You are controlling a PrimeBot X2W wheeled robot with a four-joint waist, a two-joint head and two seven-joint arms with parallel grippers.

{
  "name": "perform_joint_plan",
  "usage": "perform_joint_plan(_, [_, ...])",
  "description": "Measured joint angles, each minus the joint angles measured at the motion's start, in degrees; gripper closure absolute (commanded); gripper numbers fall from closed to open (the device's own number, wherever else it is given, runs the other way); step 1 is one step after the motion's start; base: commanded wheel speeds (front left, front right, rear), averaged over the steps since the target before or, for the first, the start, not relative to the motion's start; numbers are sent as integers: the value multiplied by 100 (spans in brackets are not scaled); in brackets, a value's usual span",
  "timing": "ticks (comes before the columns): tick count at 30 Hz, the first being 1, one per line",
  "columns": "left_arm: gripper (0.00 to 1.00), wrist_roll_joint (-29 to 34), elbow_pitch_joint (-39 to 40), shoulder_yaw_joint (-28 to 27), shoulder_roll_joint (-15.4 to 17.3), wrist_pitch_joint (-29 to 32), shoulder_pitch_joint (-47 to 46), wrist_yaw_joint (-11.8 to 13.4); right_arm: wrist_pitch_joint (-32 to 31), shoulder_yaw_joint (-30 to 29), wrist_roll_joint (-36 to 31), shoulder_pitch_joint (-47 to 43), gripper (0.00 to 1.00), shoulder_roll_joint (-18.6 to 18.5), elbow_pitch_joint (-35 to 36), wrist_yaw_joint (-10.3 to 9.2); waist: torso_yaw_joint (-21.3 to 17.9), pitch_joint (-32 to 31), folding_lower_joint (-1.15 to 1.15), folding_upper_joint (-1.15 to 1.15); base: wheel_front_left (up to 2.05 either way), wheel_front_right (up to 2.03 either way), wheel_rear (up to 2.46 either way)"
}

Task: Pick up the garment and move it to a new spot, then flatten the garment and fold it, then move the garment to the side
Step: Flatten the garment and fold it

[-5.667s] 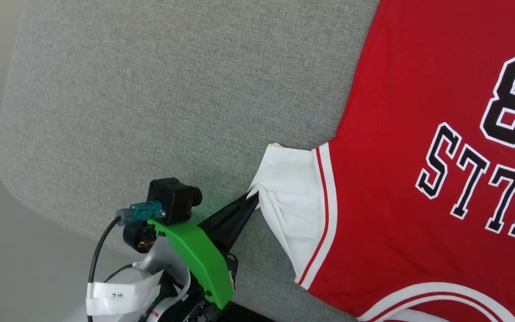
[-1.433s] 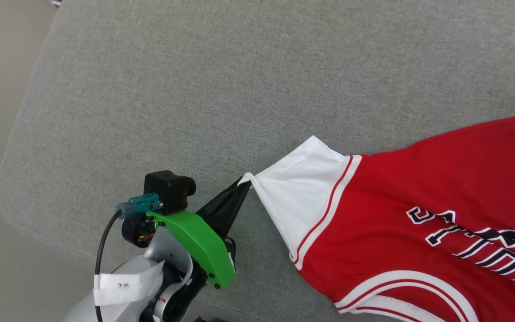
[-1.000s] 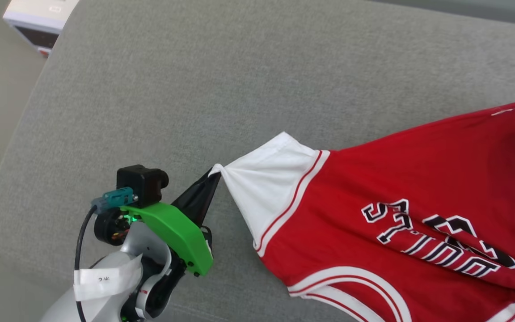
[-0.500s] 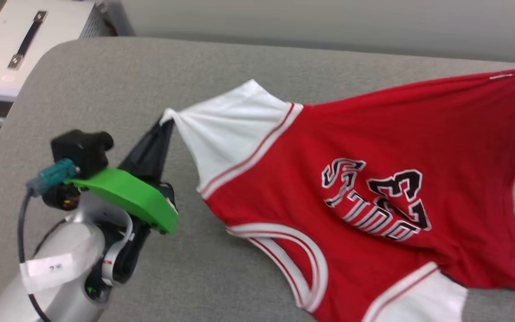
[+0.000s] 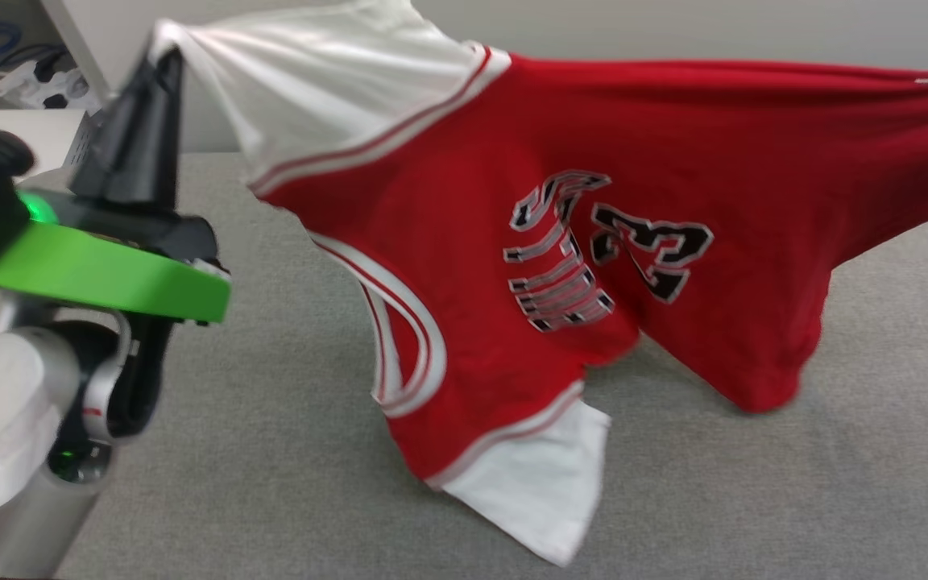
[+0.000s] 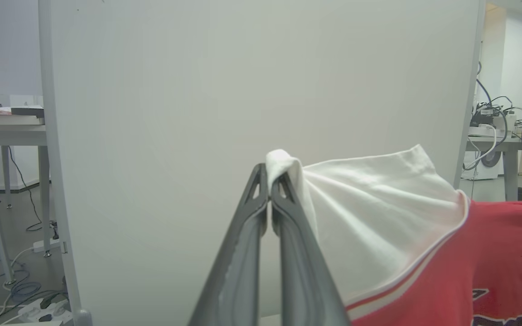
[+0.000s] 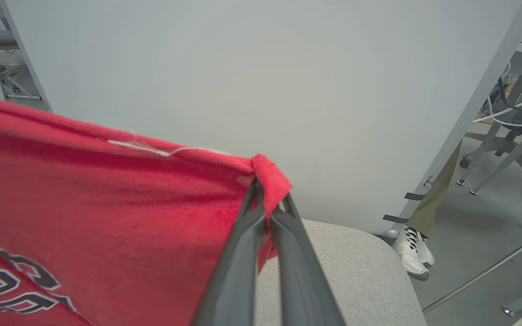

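- The shirt (image 5: 512, 201), flat on the grey cushion (image 5: 271, 483) seconds ago, is now held up, stretched over it.
- Its white sleeve (image 6: 379, 203) is pinched by the left tool (image 6: 268, 181), its red hem (image 7: 271, 176) by the right tool (image 7: 268, 201).

Red garment (image 5: 754, 161), white sleeves (red-and-white striped trim), black-and-white lettering; grey woven cushion (image 5: 271, 451)

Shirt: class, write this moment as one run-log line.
shirt: held up, stretched above grey cushion | left gripper: shut on white sleeve | right gripper: shut on red corner
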State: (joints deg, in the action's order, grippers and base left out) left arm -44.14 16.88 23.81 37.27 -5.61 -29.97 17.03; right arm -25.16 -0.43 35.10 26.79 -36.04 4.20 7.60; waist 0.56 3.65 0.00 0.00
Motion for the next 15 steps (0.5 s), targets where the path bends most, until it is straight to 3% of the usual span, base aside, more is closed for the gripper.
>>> perform_joint_plan(9, [100, 303, 681, -417, 350, -122, -589, 136, 286, -364, -11, -13, 100, 140, 584, 0, -266, -150, 0, 0, 0, 0, 0])
perform_joint_plan(15, [100, 405, 791, -495, 766, 280, -1032, 71, 401, -469, -126, 355, 100, 249, 709, 1, -306, 8, 0, 0, 0, 0, 0])
